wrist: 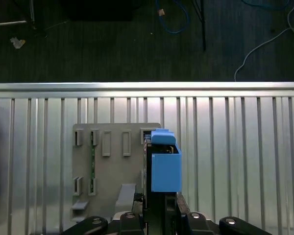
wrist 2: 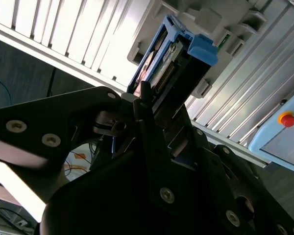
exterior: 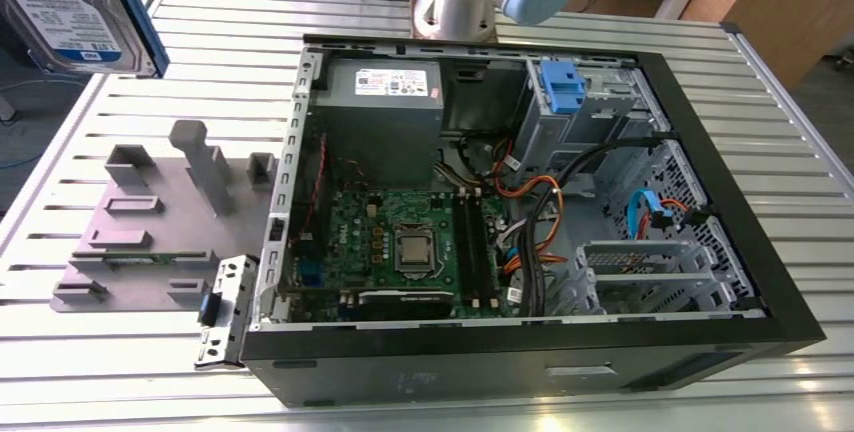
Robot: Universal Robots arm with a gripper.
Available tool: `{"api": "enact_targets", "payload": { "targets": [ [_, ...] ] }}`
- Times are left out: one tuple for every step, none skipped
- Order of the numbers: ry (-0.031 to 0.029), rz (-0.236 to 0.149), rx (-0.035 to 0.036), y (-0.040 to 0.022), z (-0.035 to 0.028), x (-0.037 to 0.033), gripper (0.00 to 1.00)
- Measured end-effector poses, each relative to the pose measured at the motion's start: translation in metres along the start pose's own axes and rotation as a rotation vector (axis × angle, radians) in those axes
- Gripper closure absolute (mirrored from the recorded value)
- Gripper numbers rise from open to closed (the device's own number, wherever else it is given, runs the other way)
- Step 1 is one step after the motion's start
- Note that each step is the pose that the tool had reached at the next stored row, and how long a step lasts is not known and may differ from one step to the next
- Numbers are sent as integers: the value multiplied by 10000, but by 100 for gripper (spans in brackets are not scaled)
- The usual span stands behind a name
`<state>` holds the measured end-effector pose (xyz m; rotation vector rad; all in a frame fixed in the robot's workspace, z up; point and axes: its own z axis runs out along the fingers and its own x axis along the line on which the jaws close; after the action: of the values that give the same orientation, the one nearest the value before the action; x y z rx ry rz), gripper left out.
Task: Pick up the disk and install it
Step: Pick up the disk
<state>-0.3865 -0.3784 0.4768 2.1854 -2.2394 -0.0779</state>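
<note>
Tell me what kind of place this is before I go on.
Likely a robotics lab bench for PC assembly trials: a slotted aluminium table, an open PC case with its motherboard exposed, and a grey fixture plate. The tool holds the disk.

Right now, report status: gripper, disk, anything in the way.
Gripper shut on the disk, held over the grey fixture plate. Disk not yet in the computer case. Cables crowd the case interior.

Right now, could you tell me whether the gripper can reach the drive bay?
Probably yes: the case is open on top and nothing covers the drive bay, though cables run beside it. The gripper holds the disk.
</note>
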Motion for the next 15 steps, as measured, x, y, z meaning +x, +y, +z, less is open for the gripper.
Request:
{"api": "enact_targets", "payload": {
  "targets": [
    [-1, -1, 1, 0, -10, 0, 65],
    [0, 0, 0, 1, -18, 0, 65],
    [-1, -1, 1, 1, -19, 0, 65],
    [-1, -1, 2, 1, -18, 0, 65],
    [-1, -1, 2, 1, -19, -1, 65],
    [0, 0, 0, 1, -25, -1, 65],
    [0, 0, 0, 2, -37, -1, 65],
    [0, 0, 1, 2, -55, -1, 65],
    [0, 0, 1, 3, -75, -2, 65],
    [0, 0, 0, 4, -97, -2, 65],
    [0, 0, 0, 5, -112, -3, 65],
    [0, 0, 0, 5, -121, -3, 65],
    [0, 0, 0, 5, -124, -3, 65],
    [-1, 0, 1, 5, -124, -3, 65],
    [-1, 0, 2, 5, -124, -3, 65]
  ]
}}
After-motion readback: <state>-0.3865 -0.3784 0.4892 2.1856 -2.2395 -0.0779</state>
